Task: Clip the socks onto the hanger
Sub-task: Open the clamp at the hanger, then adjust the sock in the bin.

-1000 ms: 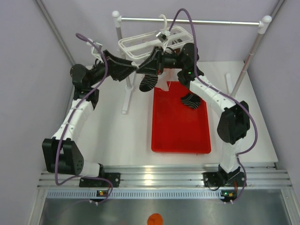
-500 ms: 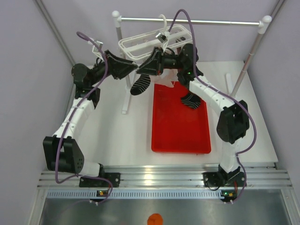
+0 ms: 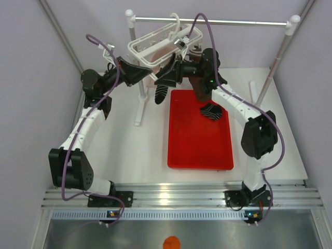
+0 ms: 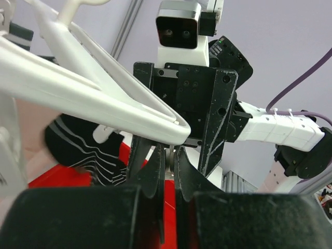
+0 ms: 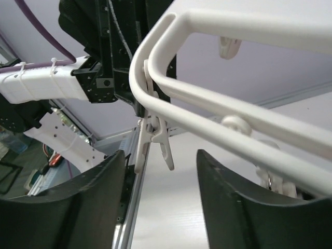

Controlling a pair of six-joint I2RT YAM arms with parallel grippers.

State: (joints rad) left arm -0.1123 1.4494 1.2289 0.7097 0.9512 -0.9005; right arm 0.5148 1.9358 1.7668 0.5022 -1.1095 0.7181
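Note:
The white hanger [image 3: 148, 44] hangs from the crossbar; its frame crosses the left wrist view [image 4: 104, 98] and the right wrist view [image 5: 218, 109]. My left gripper [image 3: 150, 77] [image 4: 168, 153] is shut at the frame's corner, with a pale peg piece pinched between its tips. My right gripper [image 3: 167, 78] [image 5: 161, 153] faces it, open, around a white peg [image 5: 154, 137] whose legs are spread, touching nothing. A black striped sock [image 3: 161, 92] [image 4: 85, 148] dangles just below the frame; what holds it is hidden. Another black sock [image 3: 211, 110] lies in the tray.
The red tray [image 3: 199, 145] lies under the right arm. The white-posted stand carries the metal crossbar [image 3: 223, 23], and its left post [image 3: 140, 98] stands beside the dangling sock. A pale pink fabric [image 3: 155, 50] hangs at the hanger. A dark brown piece [image 3: 196, 85] shows below the right wrist.
The right gripper has opened. The left gripper has closed at the hanger's corner. The hanger has swung up and left.

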